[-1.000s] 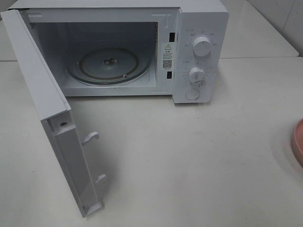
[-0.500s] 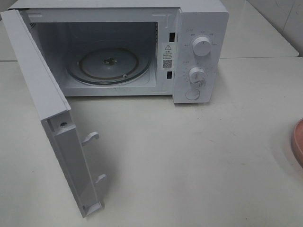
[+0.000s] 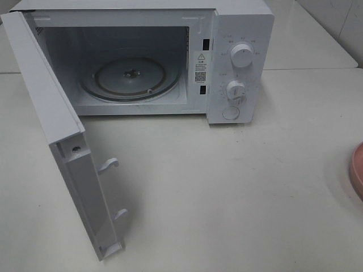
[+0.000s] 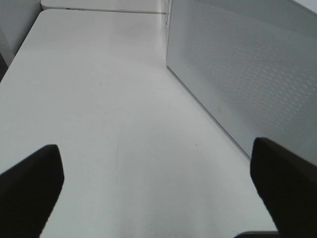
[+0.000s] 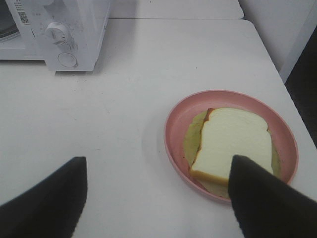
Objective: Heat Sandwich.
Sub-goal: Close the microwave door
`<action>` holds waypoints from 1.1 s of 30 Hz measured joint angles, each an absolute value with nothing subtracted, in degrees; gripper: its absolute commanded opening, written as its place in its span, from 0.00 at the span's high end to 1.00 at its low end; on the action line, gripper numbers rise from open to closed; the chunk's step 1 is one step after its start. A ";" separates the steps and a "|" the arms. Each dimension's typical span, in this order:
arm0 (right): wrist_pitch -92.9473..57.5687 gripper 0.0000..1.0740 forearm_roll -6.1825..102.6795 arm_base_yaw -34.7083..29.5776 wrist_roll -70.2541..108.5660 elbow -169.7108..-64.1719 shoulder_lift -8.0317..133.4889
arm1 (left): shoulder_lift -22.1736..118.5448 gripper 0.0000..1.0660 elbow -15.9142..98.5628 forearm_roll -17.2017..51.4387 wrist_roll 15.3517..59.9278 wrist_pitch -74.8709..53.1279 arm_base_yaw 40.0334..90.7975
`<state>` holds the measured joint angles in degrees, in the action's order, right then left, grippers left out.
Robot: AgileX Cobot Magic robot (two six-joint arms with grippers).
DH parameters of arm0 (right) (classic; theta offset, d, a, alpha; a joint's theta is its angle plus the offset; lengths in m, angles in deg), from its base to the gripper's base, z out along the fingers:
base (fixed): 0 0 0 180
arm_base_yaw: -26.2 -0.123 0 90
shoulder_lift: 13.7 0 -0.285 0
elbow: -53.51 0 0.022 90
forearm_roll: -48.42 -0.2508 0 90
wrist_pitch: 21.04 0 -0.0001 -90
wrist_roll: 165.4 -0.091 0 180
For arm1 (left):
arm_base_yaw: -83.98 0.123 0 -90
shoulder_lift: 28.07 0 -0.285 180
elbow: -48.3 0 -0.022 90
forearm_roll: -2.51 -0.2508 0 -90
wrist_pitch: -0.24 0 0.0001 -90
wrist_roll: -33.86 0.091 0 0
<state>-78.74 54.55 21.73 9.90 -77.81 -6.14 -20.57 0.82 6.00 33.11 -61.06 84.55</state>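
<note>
While your right gripper (image 5: 157, 198) hung over the table (image 5: 124, 124) with its jaws spread wide and nothing between them, its wrist camera gave you the one full look at the sandwich (image 5: 233, 146): white bread lying in the pink plate (image 5: 173, 124), with one dark finger (image 5: 262, 203) crossing in front of the plate's near rim. Whether that finger touched the plate, you could not tell. That same camera also caught the microwave's (image 5: 74, 34) control corner, well apart from the plate.

Your left gripper (image 4: 158, 193) was likewise wide open and empty, and its wrist camera showed only bare tabletop and the perforated face of the microwave door (image 4: 237, 74) beside it.

From the high camera you saw neither gripper and no sandwich, just a sliver of the pink plate (image 3: 357, 170) at the right edge. It alone showed you the microwave (image 3: 238, 56) with its door (image 3: 57, 124) swung open and the glass turntable (image 3: 129, 78) sitting bare inside the cavity.
</note>
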 measured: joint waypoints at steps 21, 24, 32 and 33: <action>-78.68 0.30 54.55 21.73 9.90 -77.81 -6.14 | -20.57 0.09 0.99 5.32 33.11 -60.95 84.55; -78.68 0.30 54.55 21.73 9.90 -77.81 -6.14 | -18.16 0.15 1.68 5.26 33.11 -59.29 84.55; -78.68 0.30 54.55 21.73 9.90 -77.81 -6.14 | -9.45 0.52 1.85 6.06 33.11 -53.90 84.55; -78.68 0.30 54.55 21.73 9.90 -77.81 -6.14 | -8.31 0.58 1.85 6.29 33.11 -53.16 84.55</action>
<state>-78.68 54.55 21.73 9.90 -77.81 -6.14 -8.31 1.85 6.29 33.11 -53.16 84.55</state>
